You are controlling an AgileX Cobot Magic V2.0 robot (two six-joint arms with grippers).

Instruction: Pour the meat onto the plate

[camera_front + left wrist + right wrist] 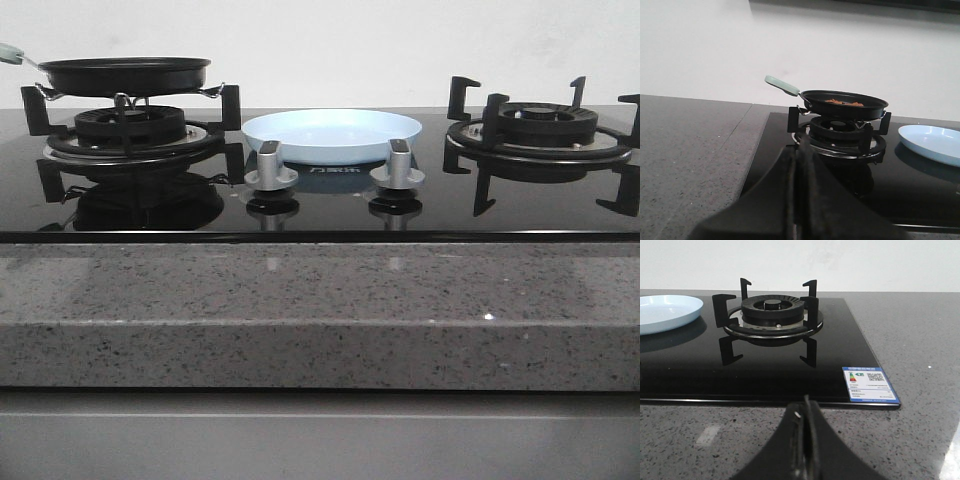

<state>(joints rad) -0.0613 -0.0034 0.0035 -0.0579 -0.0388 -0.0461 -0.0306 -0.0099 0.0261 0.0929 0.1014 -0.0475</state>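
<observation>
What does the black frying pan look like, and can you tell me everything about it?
The frying pan is round, shallow and black, and looks like dark metal. A pale green handle sticks out from one side, tilted slightly upward. The pan sits level on the black supports of the left burner, on the stove's left side. Inside lies a small heap of brown-orange meat. Nothing else touches the pan; no gripper holds it. The pale-blue plate stands apart, beside the burner.

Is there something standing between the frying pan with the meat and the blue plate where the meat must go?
Nothing visible does. The frying pan sits on the left burner, the plate lies beside it on the glass, and only the burner's grate prongs stand between them.
</observation>
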